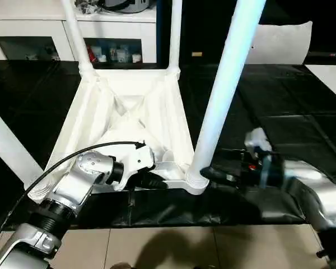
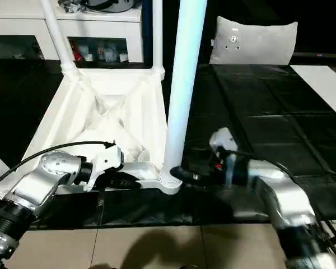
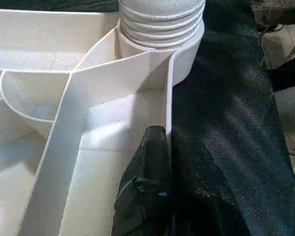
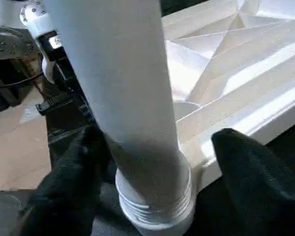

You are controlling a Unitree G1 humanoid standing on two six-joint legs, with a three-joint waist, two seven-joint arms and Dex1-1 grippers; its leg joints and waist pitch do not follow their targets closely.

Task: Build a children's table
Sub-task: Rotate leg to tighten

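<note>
Tabletop lies ribbed side up, white legs upright

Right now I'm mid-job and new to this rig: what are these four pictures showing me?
Two views come from the humanoid's head, two from its wrists. On the black-covered work table lies the white ribbed plastic tabletop, upside down, with white tapered tube legs standing in its corner sockets. The left gripper is pinched shut on the tabletop's thin rim beside the near corner. The right gripper straddles the base of the near leg, its black fingers either side and apart from it.
</note>
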